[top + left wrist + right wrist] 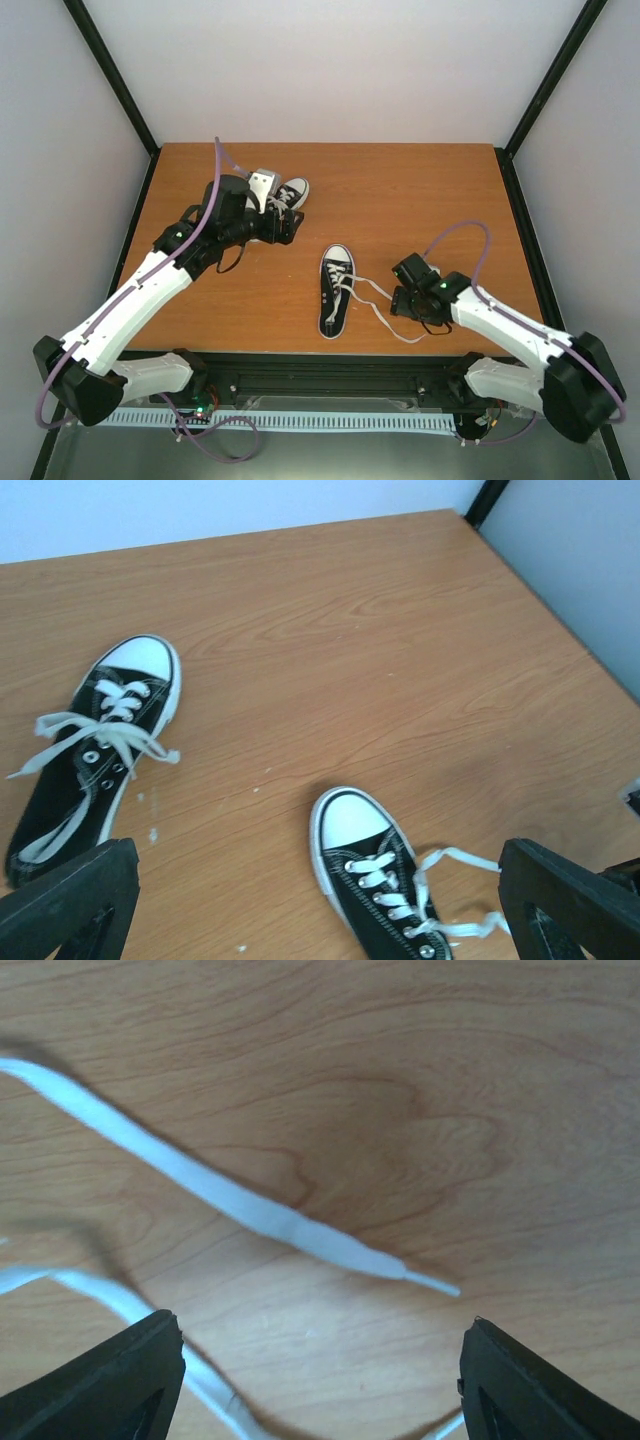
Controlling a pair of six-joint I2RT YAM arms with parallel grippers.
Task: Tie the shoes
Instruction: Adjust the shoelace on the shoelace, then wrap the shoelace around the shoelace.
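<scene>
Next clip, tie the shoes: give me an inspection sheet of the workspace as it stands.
Surface: wooden table, few pale specks.
Job's things: far shoe, tied, and centre shoe, untied.
Clutter: nothing seen.
Grippers: left gripper open, empty; right gripper open, empty, above a loose lace.
Cables: purple cables along both arms.
Surroundings: white walls, black frame posts.
</scene>
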